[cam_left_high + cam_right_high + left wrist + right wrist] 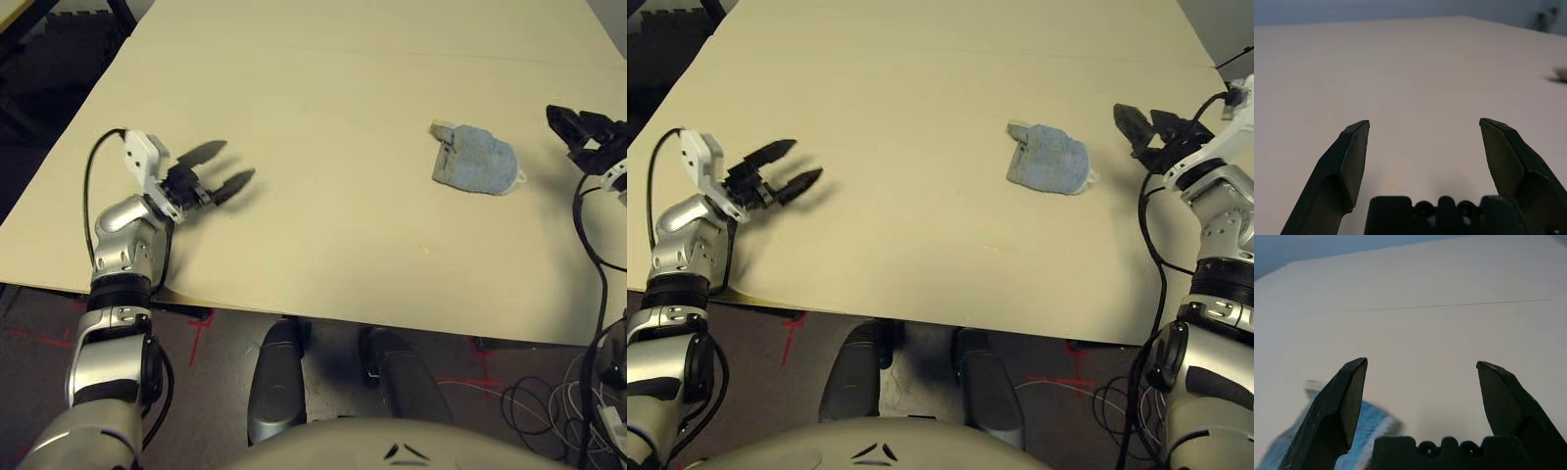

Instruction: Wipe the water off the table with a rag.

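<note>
Head views: broad pale beige surface (323,127), smooth and matte, crossed far back by a thin seam line (950,44). Right of centre, lying flat, the rag (1048,159): soft, thick, light blue-grey terry, rounded and mitten-like in outline, with a whitish edge at its far left corner and another at its right tip. Near the front edge, toward the middle, a few tiny yellowish specks of water (423,250), far smaller than the rag and well apart from it. At left, the left hand (217,168) hovering over bare surface on a silver forearm bent up from the near edge, pointing toward the right, both tapered black fingers spread wide and holding nothing. At right, the right hand (1144,121) just beside the rag but apart from it, reaching in from the right edge, fingers parted, nothing between them. Left wrist view: two wedge-shaped black fingers (1347,166) standing wide apart over plain beige, a faint yellowish spot (1391,185) low between them. Right wrist view: same wide spread of the fingers (1342,406), seam line running across the far surface, blurred blue terry of the rag behind and beside one finger, not gripped.
</note>
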